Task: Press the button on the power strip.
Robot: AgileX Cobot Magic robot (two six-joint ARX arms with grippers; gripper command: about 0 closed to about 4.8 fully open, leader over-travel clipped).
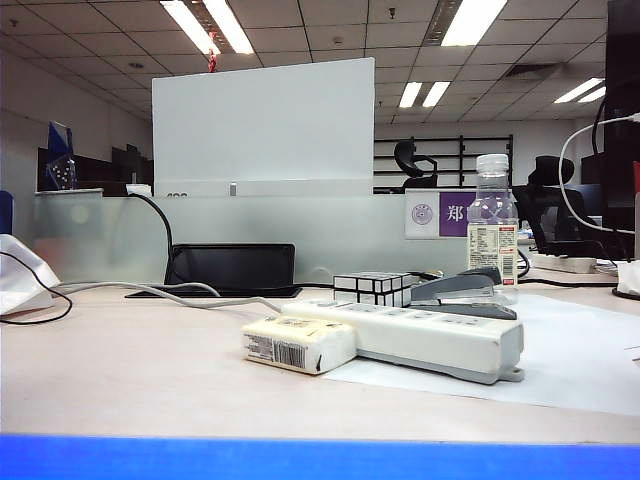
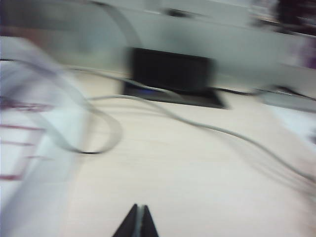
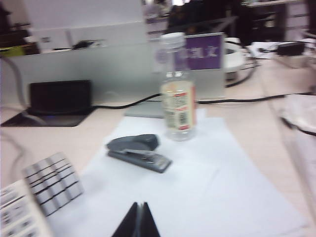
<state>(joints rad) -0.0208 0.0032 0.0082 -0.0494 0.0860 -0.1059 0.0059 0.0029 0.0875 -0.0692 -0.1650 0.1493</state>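
Exterior view: the long off-white plastic power strip (image 1: 420,338) is seen lying on the bench (image 1: 130,380), a clear water bottle (image 1: 493,228) standing at two o'clock from it. Left wrist view: the left pincer (image 2: 138,223) is seen pressed together over bare bench, blurred. Right wrist view: the right pincer (image 3: 138,221) is seen pressed together above white paper (image 3: 197,197), a grey stapler (image 3: 138,151) at twelve o'clock.

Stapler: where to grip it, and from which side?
Grip the stapler across its narrow width at mid-body, coming from above. It lies flat on the paper with its long sides free; the bottle stands just behind. Both tools, left and right, are shut, so open first.
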